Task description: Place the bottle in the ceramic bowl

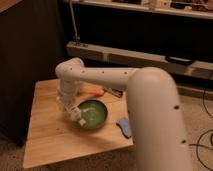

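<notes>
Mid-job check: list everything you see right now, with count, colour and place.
Wooden table: one, light brown, centre-left.
Ceramic bowl: one, dark green, mid-table.
Bottle: one, whitish, at the bowl's left rim by the gripper; hard to tell apart from it.
Orange object: one, behind the bowl; type unclear.
Blue object: one, right of the bowl.
Shelf unit: one, dark, behind the table.
Arm: one, white, reaching in from the right foreground.
Gripper: one, white, at the bowl's left rim.

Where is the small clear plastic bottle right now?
In the camera view, the small clear plastic bottle is at the gripper, over the left rim of the glossy dark-green ceramic bowl on the wooden table.
</notes>
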Motion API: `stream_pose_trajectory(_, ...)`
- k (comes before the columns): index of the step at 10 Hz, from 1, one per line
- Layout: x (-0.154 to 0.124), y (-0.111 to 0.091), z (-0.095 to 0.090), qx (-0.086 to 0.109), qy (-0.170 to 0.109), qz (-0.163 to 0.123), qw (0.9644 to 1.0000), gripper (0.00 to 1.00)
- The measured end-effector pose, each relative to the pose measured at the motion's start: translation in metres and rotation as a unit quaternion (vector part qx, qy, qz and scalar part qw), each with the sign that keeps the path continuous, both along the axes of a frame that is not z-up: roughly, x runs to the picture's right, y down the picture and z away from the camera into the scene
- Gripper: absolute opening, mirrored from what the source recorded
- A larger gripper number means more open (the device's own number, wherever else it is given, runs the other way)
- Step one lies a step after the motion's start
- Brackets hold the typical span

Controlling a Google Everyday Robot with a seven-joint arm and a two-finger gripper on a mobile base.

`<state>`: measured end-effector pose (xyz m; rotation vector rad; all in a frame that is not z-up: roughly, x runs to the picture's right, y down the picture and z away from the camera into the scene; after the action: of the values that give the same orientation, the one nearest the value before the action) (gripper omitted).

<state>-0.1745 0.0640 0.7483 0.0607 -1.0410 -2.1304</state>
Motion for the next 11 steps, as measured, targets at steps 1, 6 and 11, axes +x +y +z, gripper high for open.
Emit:
stream_pose_trajectory(1,0.026,-0.011,-0.008,0.004,0.002,0.008,1.0,0.0)
stream_pose_trajectory(6,0.121,-0.056,0.015,0.0,0.027,0.038,0.9989,0.0)
stream_pose_trajectory(11,0.113,0.009,0.074,-0.04,0.03,0.015,0.9986,0.0)
